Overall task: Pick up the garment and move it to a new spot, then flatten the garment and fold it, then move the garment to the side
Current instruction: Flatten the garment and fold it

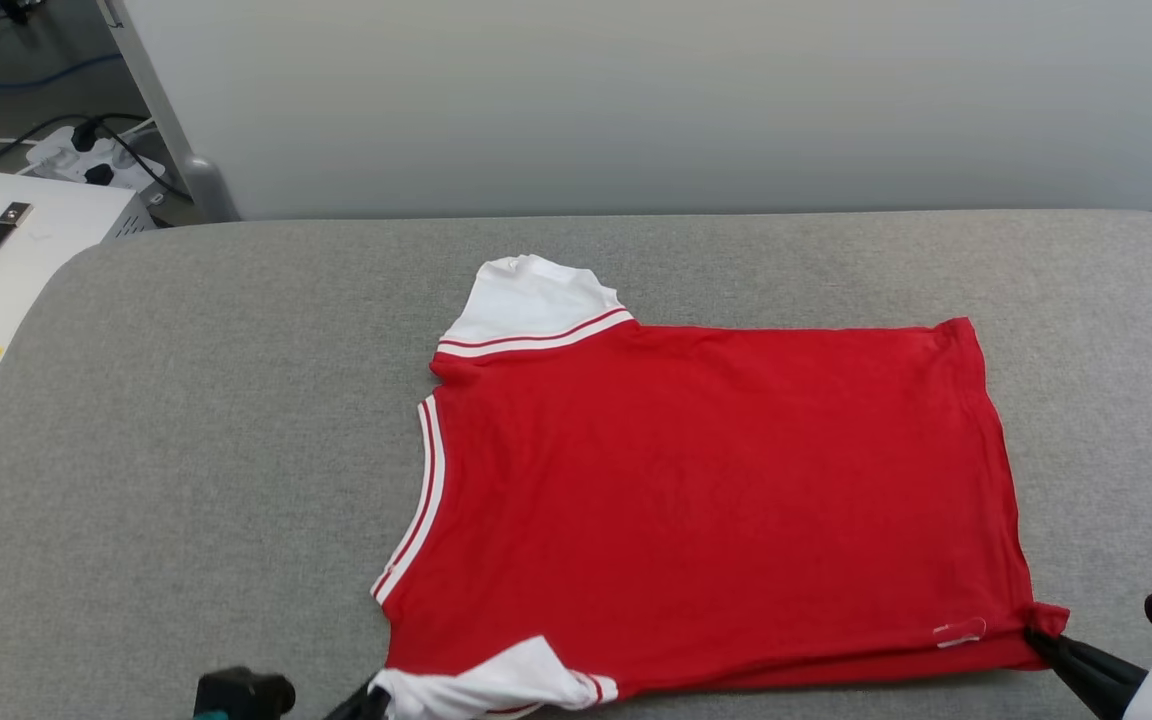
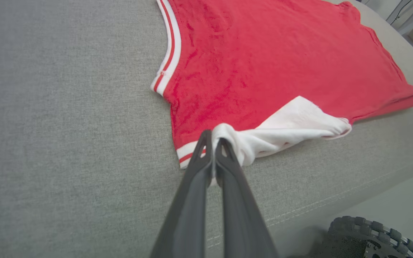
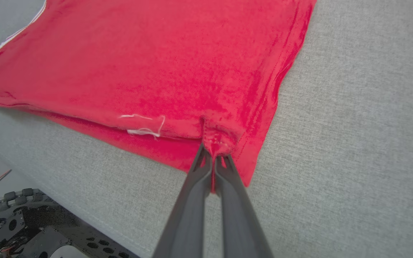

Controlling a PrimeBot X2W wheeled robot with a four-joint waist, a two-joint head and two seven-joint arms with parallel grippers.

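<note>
Left pincer (image 2: 213,138) nips garment (image 1: 716,480) sleeve, right pincer (image 3: 213,154) hem; tag (image 3: 140,132) unreadable.

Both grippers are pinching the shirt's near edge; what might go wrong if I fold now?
1. The left gripper grips only the bunched white sleeve, so the rest of the garment may lag and fold crooked.
2. The right gripper pinches a small hem corner that might slip out.

The right gripper (image 3: 213,157) pinched the shirt (image 3: 156,64) by its bunched red corner, jaws tight together! The shirt spread away toward eleven o'clock over the grey pad (image 3: 353,143), a white tag (image 3: 142,131) just at nine o'clock of the pinch.
</note>
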